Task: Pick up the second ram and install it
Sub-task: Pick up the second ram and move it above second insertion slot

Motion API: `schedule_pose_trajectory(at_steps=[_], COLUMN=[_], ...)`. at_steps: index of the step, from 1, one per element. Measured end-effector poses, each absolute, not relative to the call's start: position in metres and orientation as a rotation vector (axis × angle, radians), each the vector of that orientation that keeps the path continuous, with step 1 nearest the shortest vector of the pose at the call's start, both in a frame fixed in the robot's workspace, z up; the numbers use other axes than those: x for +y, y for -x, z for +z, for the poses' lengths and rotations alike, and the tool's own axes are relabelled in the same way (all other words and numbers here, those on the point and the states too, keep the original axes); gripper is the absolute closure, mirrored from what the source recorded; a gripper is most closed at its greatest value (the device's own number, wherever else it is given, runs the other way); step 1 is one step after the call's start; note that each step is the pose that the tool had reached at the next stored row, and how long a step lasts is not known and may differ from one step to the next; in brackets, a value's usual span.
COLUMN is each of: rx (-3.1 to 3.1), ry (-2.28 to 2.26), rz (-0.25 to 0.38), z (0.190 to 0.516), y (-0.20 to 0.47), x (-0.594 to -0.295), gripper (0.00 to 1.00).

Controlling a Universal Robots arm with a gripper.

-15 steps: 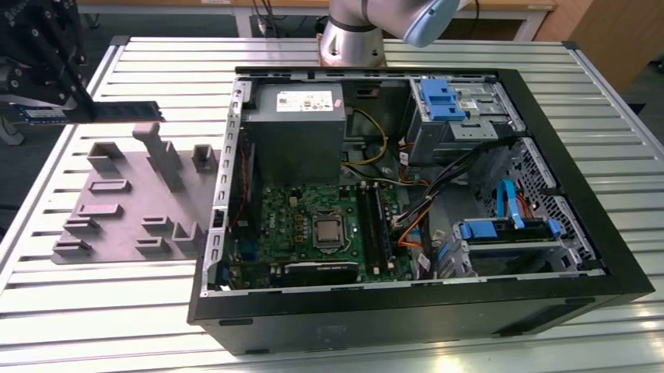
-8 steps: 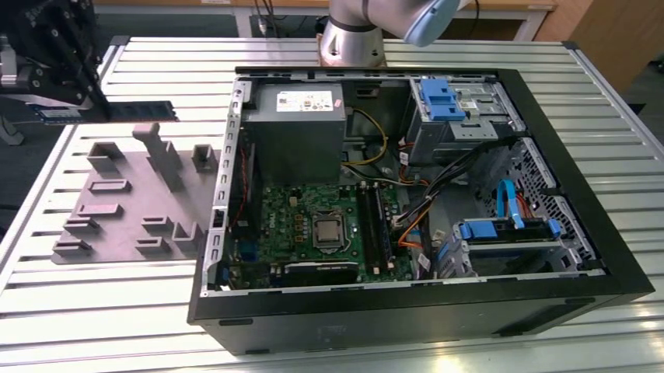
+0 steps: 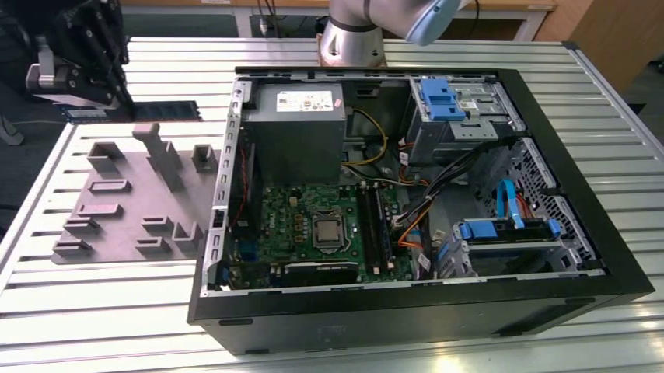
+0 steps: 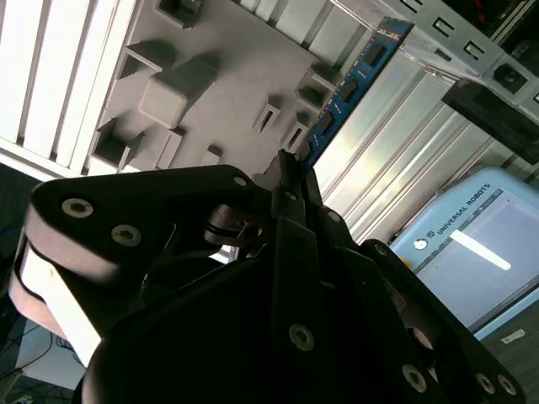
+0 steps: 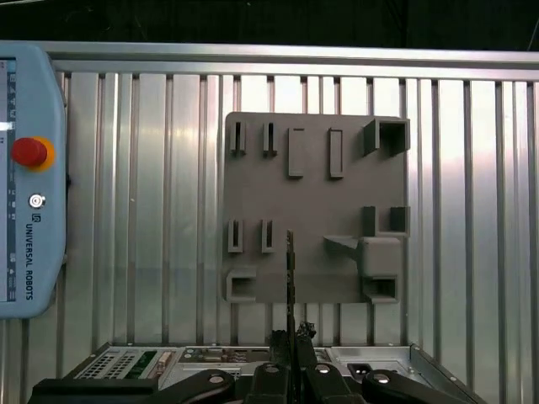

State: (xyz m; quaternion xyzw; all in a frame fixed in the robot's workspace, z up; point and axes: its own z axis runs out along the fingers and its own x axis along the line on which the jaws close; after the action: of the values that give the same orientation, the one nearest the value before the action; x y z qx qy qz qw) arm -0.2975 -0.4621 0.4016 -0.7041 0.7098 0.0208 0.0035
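The second ram (image 4: 349, 84), a slim flat dark board with a row of black chips, is held clamped near its middle between the fingers of the black gripper (image 5: 290, 335), above the ribbed metal tabletop (image 5: 152, 168), near the grey plastic fixture plate (image 5: 312, 202).

table (image 3: 114, 311): ribbed bare metal slats, satin sheen, streaks of glare.
fixture plate (image 5: 312, 194): grey plastic, matt, even tone.
second ram (image 4: 347, 84): smooth lacquered board, black chips duller than the board.
gripper (image 5: 290, 337): black matt housing, bright metal screw heads.
computer case (image 3: 415, 318): black painted shell, low gloss; inner walls bare sheet metal.
drive latches (image 3: 441, 97): blue plastic, smooth.
pendant (image 5: 34, 252): pale smooth plastic, glossy red button.
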Motion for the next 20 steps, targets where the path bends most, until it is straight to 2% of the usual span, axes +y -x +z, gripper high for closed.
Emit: schedule_pose_trajectory(at_steps=[20], rx=[2.225], ry=[2.207], rz=[0.065], z=[0.401], y=[0.256], x=[-0.462], gripper=[0.86])
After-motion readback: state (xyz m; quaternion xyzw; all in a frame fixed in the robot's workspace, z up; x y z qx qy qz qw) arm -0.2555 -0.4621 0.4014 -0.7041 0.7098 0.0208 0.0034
